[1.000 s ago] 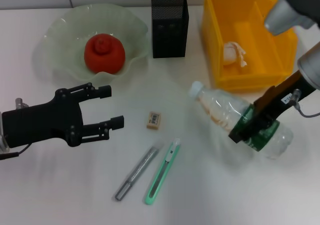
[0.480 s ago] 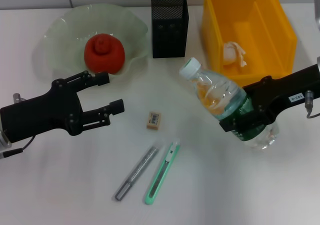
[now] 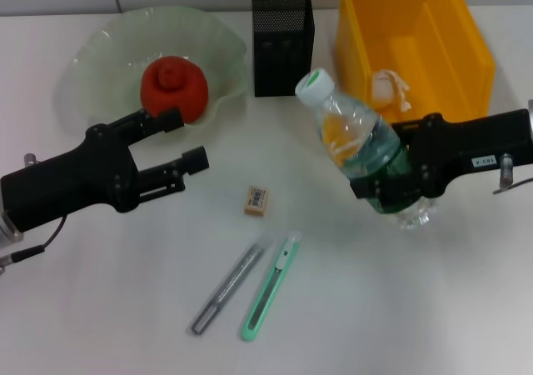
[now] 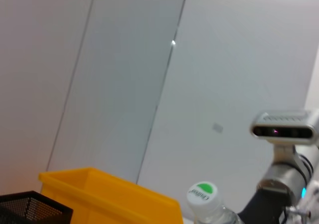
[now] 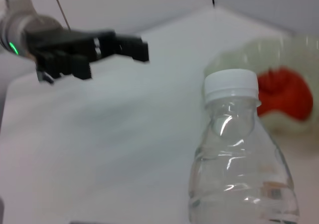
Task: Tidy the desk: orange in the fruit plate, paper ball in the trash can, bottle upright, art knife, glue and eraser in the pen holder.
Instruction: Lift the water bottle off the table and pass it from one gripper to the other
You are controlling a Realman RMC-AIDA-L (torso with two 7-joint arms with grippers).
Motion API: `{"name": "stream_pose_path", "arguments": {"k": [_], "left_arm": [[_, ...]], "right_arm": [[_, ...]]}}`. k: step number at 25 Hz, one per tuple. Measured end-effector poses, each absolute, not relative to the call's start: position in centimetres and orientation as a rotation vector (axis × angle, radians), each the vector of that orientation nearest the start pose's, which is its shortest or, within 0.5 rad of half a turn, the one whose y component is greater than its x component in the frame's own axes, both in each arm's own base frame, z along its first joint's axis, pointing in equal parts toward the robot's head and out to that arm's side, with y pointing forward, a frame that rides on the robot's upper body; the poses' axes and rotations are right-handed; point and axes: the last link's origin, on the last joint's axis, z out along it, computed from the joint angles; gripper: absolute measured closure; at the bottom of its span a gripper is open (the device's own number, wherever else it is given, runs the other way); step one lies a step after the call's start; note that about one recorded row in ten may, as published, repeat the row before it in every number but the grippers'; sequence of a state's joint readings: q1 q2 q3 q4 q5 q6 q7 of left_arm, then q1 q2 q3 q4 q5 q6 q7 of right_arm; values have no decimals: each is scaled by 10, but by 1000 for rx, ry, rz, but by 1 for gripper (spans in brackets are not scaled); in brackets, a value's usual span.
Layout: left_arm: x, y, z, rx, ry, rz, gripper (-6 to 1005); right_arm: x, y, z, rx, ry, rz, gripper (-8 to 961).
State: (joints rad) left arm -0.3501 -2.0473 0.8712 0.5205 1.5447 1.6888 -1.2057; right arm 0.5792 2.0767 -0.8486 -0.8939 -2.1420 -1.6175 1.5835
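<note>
My right gripper (image 3: 398, 182) is shut on the clear water bottle (image 3: 360, 147) and holds it nearly upright on the table, right of centre; the bottle also shows in the right wrist view (image 5: 239, 159) and its white cap in the left wrist view (image 4: 203, 196). My left gripper (image 3: 181, 139) is open and empty, hovering left of the eraser (image 3: 256, 200). The grey glue stick (image 3: 227, 287) and green art knife (image 3: 271, 286) lie side by side at the front centre. The orange (image 3: 172, 89) sits in the pale green fruit plate (image 3: 100, 50). The paper ball (image 3: 390, 87) lies in the yellow trash bin (image 3: 466, 42). The black mesh pen holder (image 3: 282, 32) stands at the back.
The yellow bin stands close behind the bottle and the right arm. The pen holder stands between the fruit plate and the bin.
My right gripper has lifted the lying bottle and swung it upright, cap now toward the pen holder. My left gripper has shifted slightly up and to the right.
</note>
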Motion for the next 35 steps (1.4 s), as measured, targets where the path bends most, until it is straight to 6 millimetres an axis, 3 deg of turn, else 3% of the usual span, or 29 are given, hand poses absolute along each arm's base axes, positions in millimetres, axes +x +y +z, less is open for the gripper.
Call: {"name": "stream_pose_path", "arguments": {"k": [10,17,35], "left_arm": [[-270,283,7,-2465,-738,-1289,354],[-261,288,2,-2449,-732,-1343,358],[-244,298,-12,-2413,-706,-1432,367]], "right_arm": [[225,339,5,-2856,299,659,191],[215,338,-13,-2848,258,816,191],[198,342,-47,-2864,271,913,190]]}}
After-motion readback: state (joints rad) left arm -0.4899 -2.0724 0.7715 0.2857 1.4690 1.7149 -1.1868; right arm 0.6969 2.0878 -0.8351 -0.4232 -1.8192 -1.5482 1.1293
